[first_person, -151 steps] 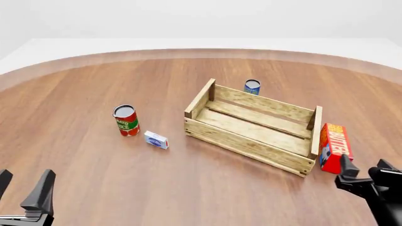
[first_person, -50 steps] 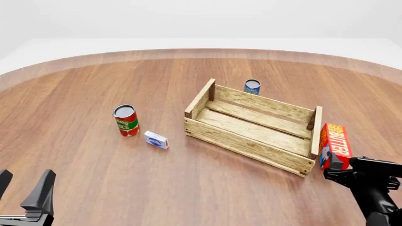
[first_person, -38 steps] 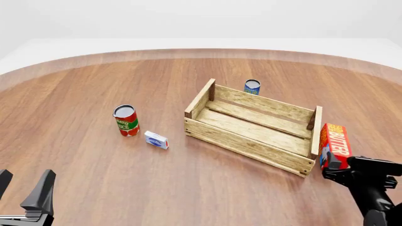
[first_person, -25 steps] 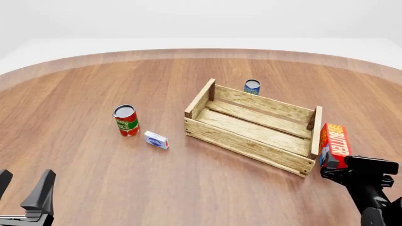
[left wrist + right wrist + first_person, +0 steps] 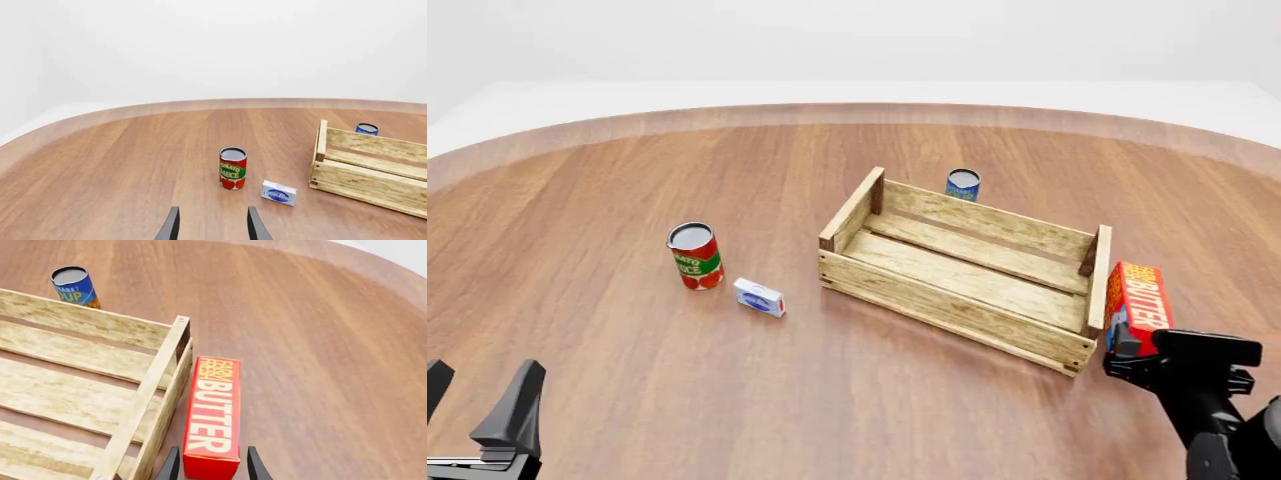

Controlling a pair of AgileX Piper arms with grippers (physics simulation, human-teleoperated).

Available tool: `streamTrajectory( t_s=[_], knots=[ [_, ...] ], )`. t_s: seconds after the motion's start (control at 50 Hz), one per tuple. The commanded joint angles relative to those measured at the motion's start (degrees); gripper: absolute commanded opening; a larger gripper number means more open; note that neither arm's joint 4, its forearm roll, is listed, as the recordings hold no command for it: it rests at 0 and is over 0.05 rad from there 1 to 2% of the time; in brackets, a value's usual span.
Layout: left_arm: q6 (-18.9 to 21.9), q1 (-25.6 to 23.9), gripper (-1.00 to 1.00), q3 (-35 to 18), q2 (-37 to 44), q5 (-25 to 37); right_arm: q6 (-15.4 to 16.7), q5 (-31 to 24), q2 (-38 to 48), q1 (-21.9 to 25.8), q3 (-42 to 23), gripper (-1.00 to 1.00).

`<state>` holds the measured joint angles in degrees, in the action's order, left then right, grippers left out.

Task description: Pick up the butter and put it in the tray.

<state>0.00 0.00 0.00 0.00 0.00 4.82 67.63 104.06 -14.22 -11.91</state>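
The butter [image 5: 1136, 305] is a red-orange carton with white lettering, standing on the table just right of the tray [image 5: 954, 310], close to its right end wall. In the right wrist view the butter [image 5: 213, 415] runs alongside the tray's end wall [image 5: 143, 405]. My right gripper [image 5: 1169, 356] is open at the carton's near end. Its fingertips [image 5: 172, 466] straddle that end without closing on it. My left gripper [image 5: 475, 400] is open at the near left, far from both, and holds nothing [image 5: 212, 229].
A red-green tomato can [image 5: 695, 257] and a small white-blue box [image 5: 758, 297] stand left of the tray. A blue can [image 5: 962, 184] sits behind the tray's far wall. The table's curved edge runs along the back.
My right gripper has turned and closed in on the butter's near end, edging slightly left over the last second. The butter and the left arm have not moved.
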Motion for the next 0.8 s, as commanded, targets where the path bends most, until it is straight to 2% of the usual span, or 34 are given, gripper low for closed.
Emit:
streamTrajectory(
  t_s=[0.02,0.68,0.7,0.8],
  knots=[
    [0.00,0.00,1.00,0.00,0.00,0.00,0.09,0.21,1.35,-0.06,-0.72,1.00],
    [0.00,0.00,1.00,0.00,0.00,0.00,-0.26,-0.66,1.52,0.08,-1.62,1.00],
    [0.00,0.00,1.00,0.00,0.00,0.00,-0.27,-0.66,1.53,0.07,-1.62,-1.00],
    [0.00,0.00,1.00,0.00,0.00,0.00,-0.37,-0.54,1.56,0.26,-1.53,-1.00]
  ],
)
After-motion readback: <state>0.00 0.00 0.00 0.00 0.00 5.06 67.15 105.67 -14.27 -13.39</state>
